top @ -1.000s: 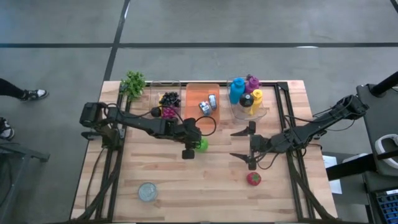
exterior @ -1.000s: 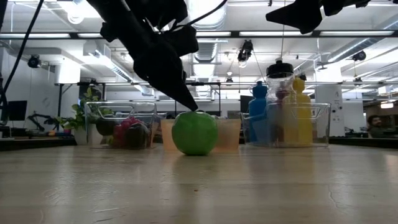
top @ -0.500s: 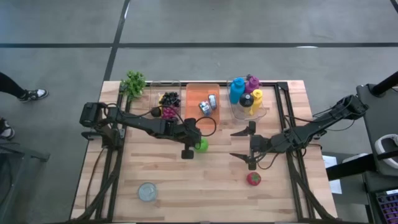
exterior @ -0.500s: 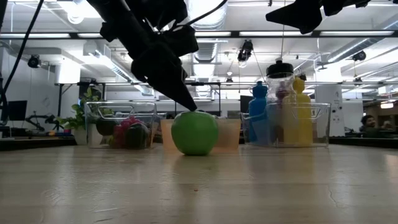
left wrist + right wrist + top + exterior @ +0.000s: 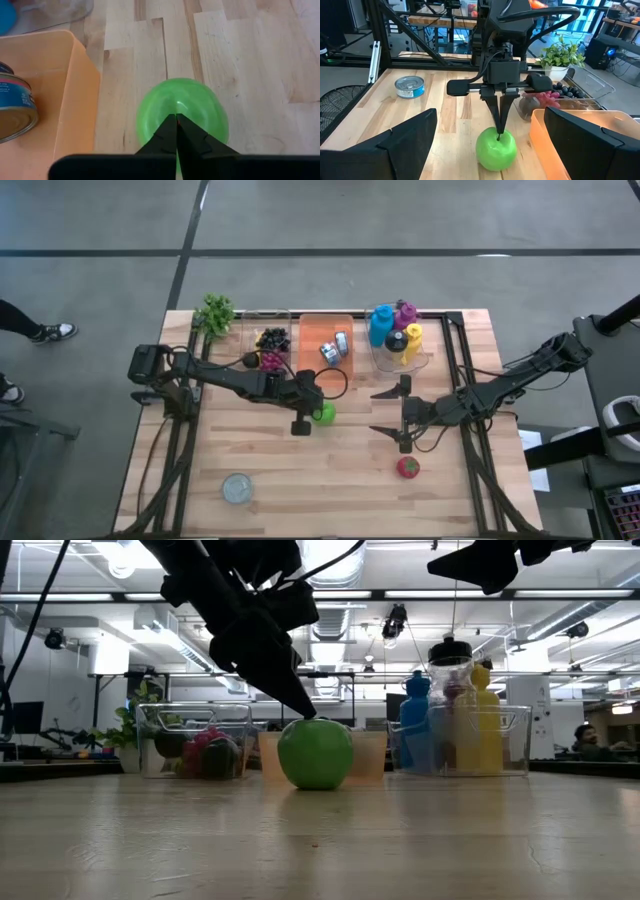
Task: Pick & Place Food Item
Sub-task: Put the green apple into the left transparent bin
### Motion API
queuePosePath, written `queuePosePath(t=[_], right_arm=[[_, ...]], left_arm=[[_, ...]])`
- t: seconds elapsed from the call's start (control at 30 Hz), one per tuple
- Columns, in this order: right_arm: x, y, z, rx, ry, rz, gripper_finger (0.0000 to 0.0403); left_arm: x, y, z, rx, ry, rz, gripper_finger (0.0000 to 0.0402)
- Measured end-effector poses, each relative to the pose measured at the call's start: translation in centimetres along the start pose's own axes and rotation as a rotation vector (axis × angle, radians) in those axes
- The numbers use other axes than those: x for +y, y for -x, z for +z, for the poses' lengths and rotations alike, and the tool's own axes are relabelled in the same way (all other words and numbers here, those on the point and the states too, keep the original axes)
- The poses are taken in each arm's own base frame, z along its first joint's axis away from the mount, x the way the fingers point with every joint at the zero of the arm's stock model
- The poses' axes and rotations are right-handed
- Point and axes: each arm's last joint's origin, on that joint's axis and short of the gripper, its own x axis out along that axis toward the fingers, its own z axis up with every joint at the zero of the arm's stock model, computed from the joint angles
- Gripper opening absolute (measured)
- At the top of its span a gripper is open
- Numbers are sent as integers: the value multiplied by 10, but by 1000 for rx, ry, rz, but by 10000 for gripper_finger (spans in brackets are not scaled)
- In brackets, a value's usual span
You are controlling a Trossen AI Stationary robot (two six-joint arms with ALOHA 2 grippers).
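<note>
My left gripper (image 5: 176, 120) is pinched fully closed with nothing between its fingers, the joined tips resting on top of the green apple (image 5: 315, 754), just as half a second ago; the apple has edged very slightly sideways in the low view. It is round, glossy and bright green, sitting on the wooden table (image 5: 330, 470) just beside the orange bin (image 5: 318, 330). My right gripper (image 5: 388, 412) hangs wide apart over the table, well clear of it

left gripper (image 5: 312, 416) seen at table (image 5: 340, 480) centre, against the green apple (image 5: 324, 413) | right gripper (image 5: 400, 412) held at 3 o'clock of apple, fingers spread wide | strawberry (image 5: 407, 468) placed at 5 o'clock | tin (image 5: 237, 488) at 7 o'clock | orange tray (image 5: 315, 332) at 12 o'clock, bottles (image 5: 396, 332) at 1 o'clock
</note>
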Motion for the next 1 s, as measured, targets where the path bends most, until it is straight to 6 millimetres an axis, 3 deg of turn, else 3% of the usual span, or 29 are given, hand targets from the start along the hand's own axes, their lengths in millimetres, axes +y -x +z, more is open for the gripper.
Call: queuePosePath(t=[0.27, 0.73, 1.0], right_arm=[[0, 0, 0, 0, 0, 0, 366], [0, 0, 0, 0, -2, 0, 366], [0, 0, 0, 0, 0, -1, 366]], left_arm=[[0, 0, 0, -4, 23, 0, 9], [0, 0, 3, -26, 53, 1, 100], [0, 3, 4, -29, 50, 2, 117]])
